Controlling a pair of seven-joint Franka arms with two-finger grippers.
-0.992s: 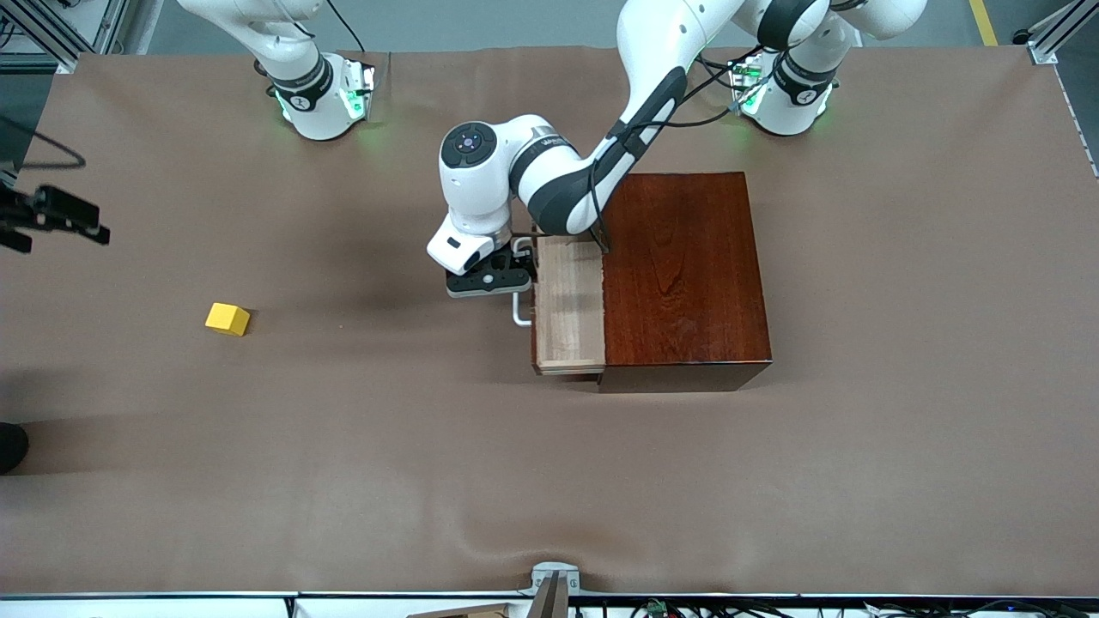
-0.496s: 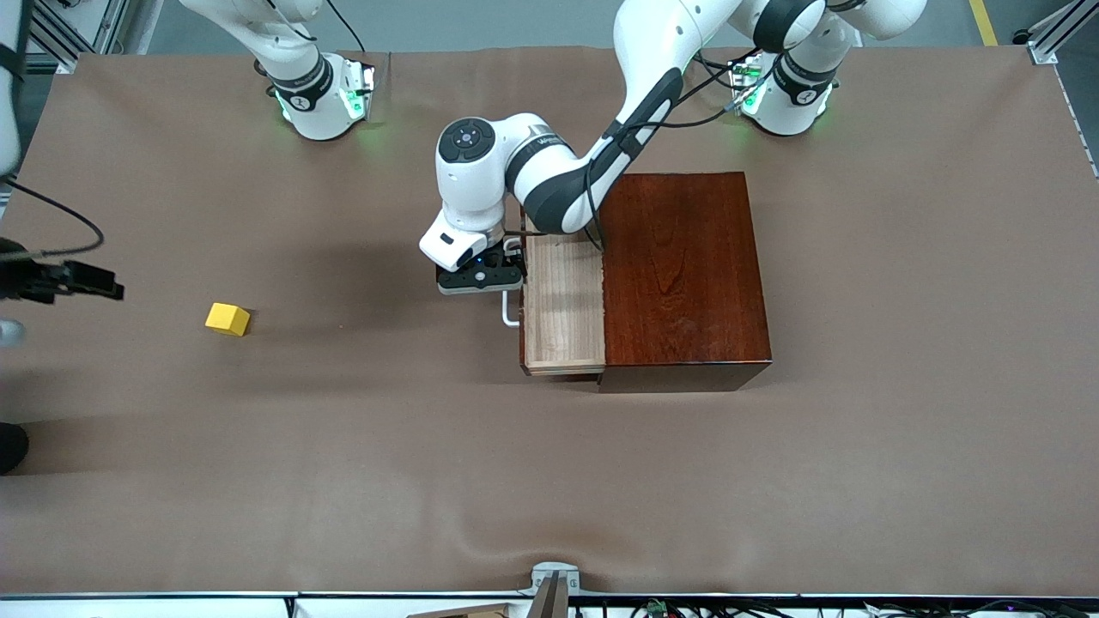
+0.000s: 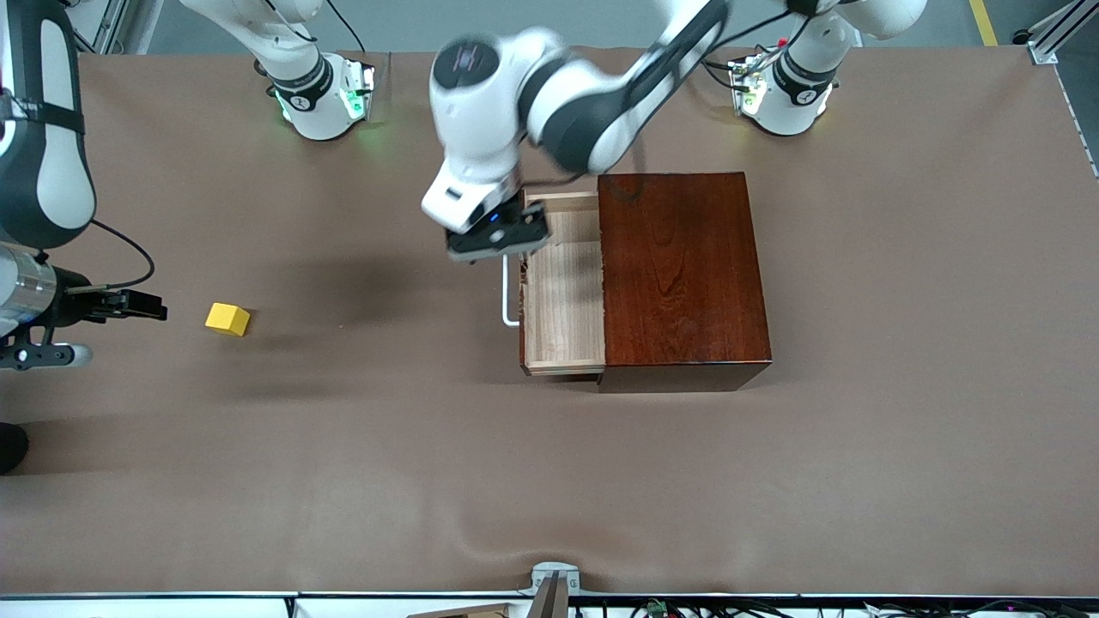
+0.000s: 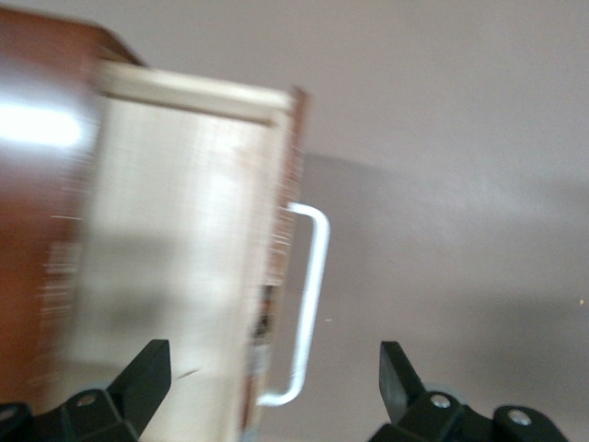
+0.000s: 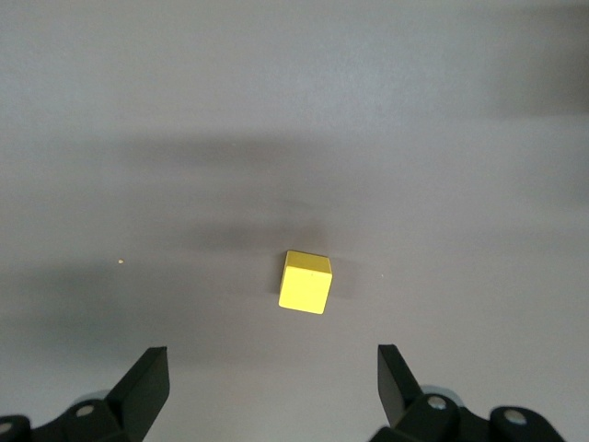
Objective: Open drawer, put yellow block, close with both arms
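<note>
The drawer (image 3: 562,296) is pulled out of the dark mahogany box (image 3: 683,275), and its pale tray is empty. Its white bar handle (image 3: 508,296) is free. My left gripper (image 3: 498,232) is open and empty, raised over the drawer's front and handle. The left wrist view shows the tray (image 4: 175,230) and handle (image 4: 308,304) below the open left gripper (image 4: 273,368). The yellow block (image 3: 227,318) lies on the mat toward the right arm's end. My right gripper (image 3: 129,305) is open beside it, apart from it. The right wrist view shows the block (image 5: 306,283) ahead of the open right gripper (image 5: 271,368).
The brown mat (image 3: 549,481) covers the table. The arms' round bases (image 3: 322,99) stand along the edge farthest from the front camera. A metal bracket (image 3: 554,584) sits at the table's nearest edge.
The drawer slid out a little more, then my left gripper rose away from the handle. My right gripper moved in from the table's end toward the yellow block.
</note>
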